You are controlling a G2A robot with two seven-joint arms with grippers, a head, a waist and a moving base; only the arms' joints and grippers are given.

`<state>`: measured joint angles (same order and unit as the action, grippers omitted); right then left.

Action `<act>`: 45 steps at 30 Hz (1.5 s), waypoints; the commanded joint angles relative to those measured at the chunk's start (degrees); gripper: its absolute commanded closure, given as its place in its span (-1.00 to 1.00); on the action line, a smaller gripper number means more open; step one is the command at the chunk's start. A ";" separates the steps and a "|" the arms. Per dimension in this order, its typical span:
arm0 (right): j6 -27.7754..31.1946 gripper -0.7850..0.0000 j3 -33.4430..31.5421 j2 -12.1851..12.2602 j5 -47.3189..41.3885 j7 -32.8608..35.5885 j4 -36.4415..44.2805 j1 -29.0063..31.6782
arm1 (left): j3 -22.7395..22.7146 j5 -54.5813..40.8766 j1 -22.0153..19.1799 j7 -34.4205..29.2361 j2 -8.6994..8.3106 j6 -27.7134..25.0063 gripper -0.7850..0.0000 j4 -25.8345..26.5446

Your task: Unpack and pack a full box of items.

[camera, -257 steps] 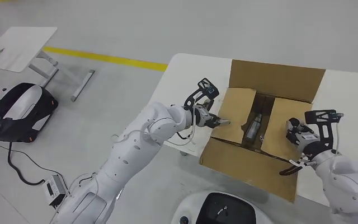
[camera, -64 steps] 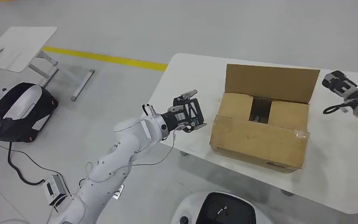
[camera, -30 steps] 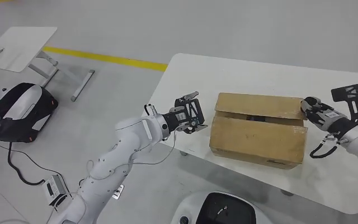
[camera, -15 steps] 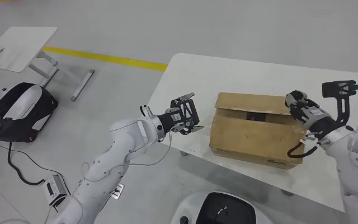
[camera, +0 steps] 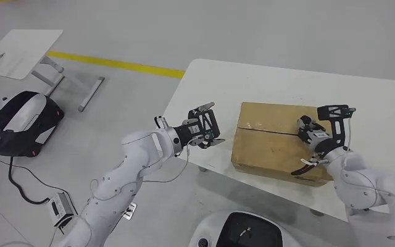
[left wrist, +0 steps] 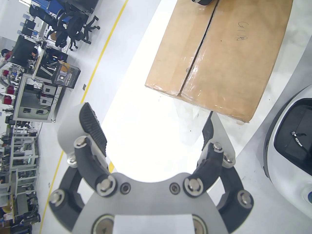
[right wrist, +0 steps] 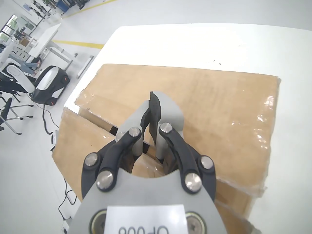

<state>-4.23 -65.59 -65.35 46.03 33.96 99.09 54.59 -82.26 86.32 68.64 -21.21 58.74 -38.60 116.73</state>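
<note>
**Box closed on tabletop, right end effector on its lid**

The box [camera: 281, 142] sits on the white tabletop [camera: 210, 80], toward the edge nearest me. From above, its long axis runs side to side across my front, one short end toward each arm.

It is plain brown cardboard with both top flaps folded down. They meet in a seam [camera: 265, 129] that follows the long axis. In the right wrist view the flaps do not lie quite flush at that end, and a narrow dark gap shows between them. Clear tape [left wrist: 195, 57] glints along the flap edges and at the corners. The top flap nearer me carries a small pen scribble [left wrist: 240, 31].

My right end effector [right wrist: 154, 102] is over the lid at the box's right end, at the seam. Its fingers are pressed together with nothing between them. I cannot tell whether the tips press the cardboard or hang just above it.

My left end effector [left wrist: 148, 113] hovers over the bare left part of the tabletop. It points at the box's left short end and stands clear of it, fingers spread wide and empty.

Farther out, on the floor to my left:
- a yellow line [camera: 117, 63] on the grey floor
- a second white table [camera: 24, 49]
- a black-and-white machine [camera: 28, 123] with a trailing cable
</note>
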 commanded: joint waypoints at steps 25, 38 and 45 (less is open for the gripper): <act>4.09 1.00 -0.37 -0.56 2.86 -0.75 0.69 2.14 | 5.26 3.39 -3.09 -2.08 0.71 6.28 -1.00 -8.15; 3.41 1.00 -0.21 -1.06 3.30 0.33 -0.54 1.55 | 8.81 1.77 -2.98 -1.54 1.39 8.39 -1.00 -16.23; 3.23 1.00 -0.74 -1.18 3.55 0.59 -0.21 1.92 | 13.56 -0.21 -6.87 -0.21 2.33 5.79 -1.00 -25.55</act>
<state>-0.97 -66.29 -66.51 49.57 34.55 98.86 56.49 -69.54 85.45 62.45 -22.11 60.94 -32.75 92.10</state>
